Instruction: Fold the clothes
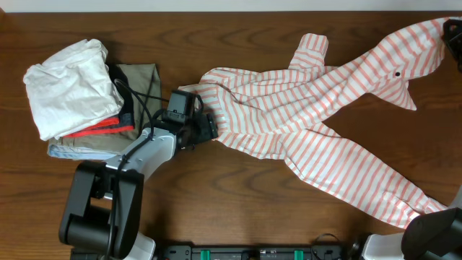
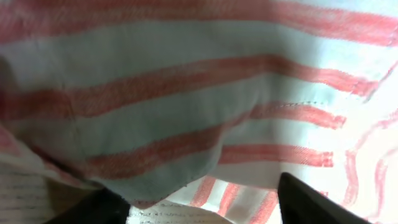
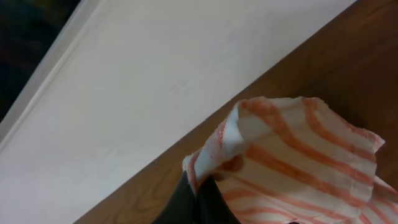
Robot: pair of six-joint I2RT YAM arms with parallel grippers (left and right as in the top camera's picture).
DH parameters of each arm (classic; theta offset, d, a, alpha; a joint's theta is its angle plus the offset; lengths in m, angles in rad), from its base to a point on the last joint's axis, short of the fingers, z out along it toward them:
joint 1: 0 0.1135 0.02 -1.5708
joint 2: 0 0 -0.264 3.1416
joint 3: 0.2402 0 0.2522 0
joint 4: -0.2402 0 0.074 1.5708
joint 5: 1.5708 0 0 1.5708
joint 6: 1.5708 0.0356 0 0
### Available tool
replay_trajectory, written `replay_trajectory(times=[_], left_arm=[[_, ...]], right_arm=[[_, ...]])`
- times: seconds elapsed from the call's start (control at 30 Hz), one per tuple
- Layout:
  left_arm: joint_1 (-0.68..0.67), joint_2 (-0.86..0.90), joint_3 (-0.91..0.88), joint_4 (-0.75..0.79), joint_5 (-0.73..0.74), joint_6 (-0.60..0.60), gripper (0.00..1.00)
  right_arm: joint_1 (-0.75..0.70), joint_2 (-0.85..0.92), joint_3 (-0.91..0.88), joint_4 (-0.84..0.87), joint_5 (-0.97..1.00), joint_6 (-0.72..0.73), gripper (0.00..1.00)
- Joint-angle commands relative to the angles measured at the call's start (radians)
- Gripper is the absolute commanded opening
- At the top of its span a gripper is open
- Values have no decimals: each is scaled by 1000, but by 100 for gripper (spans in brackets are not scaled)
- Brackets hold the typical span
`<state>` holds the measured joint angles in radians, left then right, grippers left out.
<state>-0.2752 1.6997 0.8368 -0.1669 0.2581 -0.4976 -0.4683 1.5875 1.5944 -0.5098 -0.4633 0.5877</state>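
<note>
the striped shirt (image 1: 325, 108) lies spread over the right half of the counter (image 1: 238, 209), sleeves crossing, one end reaching the far right corner. my right tool (image 3: 198, 193) is clenched on that end, with a fold of striped cloth pinched in it. my left tool (image 1: 206, 130) sits at the shirt's left edge. cloth fills its camera, its fingers (image 2: 308, 202) show apart below the cloth, and i cannot tell whether it grips. a pile of other clothes (image 1: 79, 101) sits on the left.

Overhead cam looks down on whole table (image 1: 238, 209); wrist cams v. close, all share shirt (image 1: 317, 115).
</note>
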Motion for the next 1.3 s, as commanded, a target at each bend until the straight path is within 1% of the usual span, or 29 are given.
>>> replay_trajectory(times=[0.0,0.23,0.37,0.4,0.47,0.53,0.57,0.63,0.67,0.77,0.87,0.93,1.07,1.17,1.27], left_arm=[[3,18,-15,9,-8,2,68],[3,18,-15,101,-8,3,66],[3,18,-14,125,-13,6,61],[3,18,-15,124,-22,6,58],[3,18,-15,124,-43,7,46],[3,18,-15,124,-47,14,37],[3,18,-14,124,-47,14,31],[3,18,-15,124,-47,14,12],[3,18,-14,126,-47,14,6],[4,13,-14,127,-46,33,6],[4,-24,-13,120,-47,97,6],[5,-80,-12,119,-47,131,6],[6,-234,-1,120,-47,138,6],[6,-357,7,124,-88,150,6],[6,-436,7,123,-91,150,6]], right_arm=[[-11,-11,29,-6,6,-21,1],[-11,-11,29,-24,8,-21,1],[-11,-11,29,-38,11,-28,1],[-11,-11,29,-41,12,-28,1],[-11,-11,29,-45,12,-28,1],[-11,-11,29,-46,14,-29,1],[-11,-11,29,-48,14,-30,1],[-11,-11,29,-53,15,-41,1],[-11,-11,29,-60,16,-47,1],[-11,-11,29,-87,39,-63,1],[-11,-11,29,-109,50,-109,1],[-11,-11,29,-114,48,-159,1],[-11,-11,29,-114,48,-224,1],[-11,-11,29,-114,48,-234,1],[-11,-11,29,-116,47,-234,1]])
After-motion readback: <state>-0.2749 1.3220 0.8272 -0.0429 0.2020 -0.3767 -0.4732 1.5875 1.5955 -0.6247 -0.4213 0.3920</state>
